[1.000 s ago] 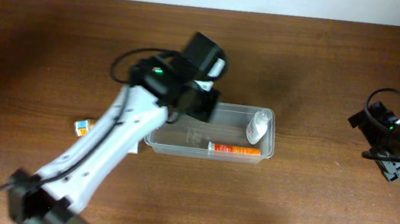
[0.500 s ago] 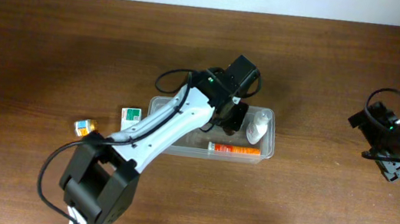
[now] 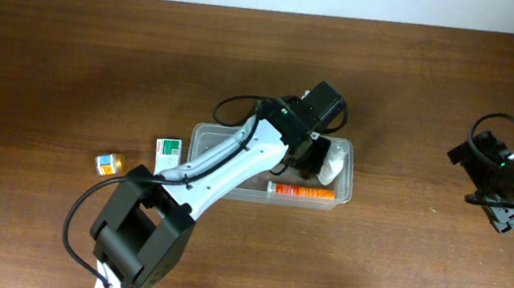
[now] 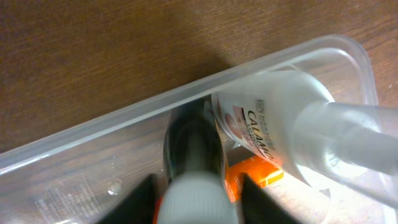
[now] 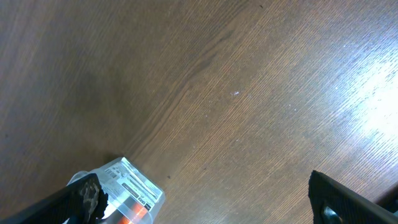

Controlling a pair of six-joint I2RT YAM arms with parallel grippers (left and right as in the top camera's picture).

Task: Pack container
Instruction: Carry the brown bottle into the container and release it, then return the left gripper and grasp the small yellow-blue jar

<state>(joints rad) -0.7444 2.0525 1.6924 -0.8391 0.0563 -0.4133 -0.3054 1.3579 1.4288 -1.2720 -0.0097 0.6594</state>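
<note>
A clear plastic container (image 3: 250, 197) sits at the centre of a dark wooden surface (image 3: 69, 60), its long side running left to right, as the left hand (image 4: 198, 194) reaches over its right end. The fingers stand narrowly either side of a dark bottle (image 4: 189, 146) inside the tub. Whether they grip it cannot be told. Just right of it lies a white calamine bottle (image 4: 267, 124), with an orange tube (image 3: 301, 191) along the lower wall.

The thin-walled tub looks light, a little flexible and smooth, and is likely to skate if nudged. The rim along a bare long side seems the surest hold.

A green-and-white box (image 3: 169, 148) waits just off the container's left end, with a small orange-and-blue item (image 3: 108, 162) further left. The calamine bottle crowds the right end, leaving the open room at the left. At far right the right hand (image 5: 205, 196) hangs spread wide, holding nothing, well apart from the tub.
</note>
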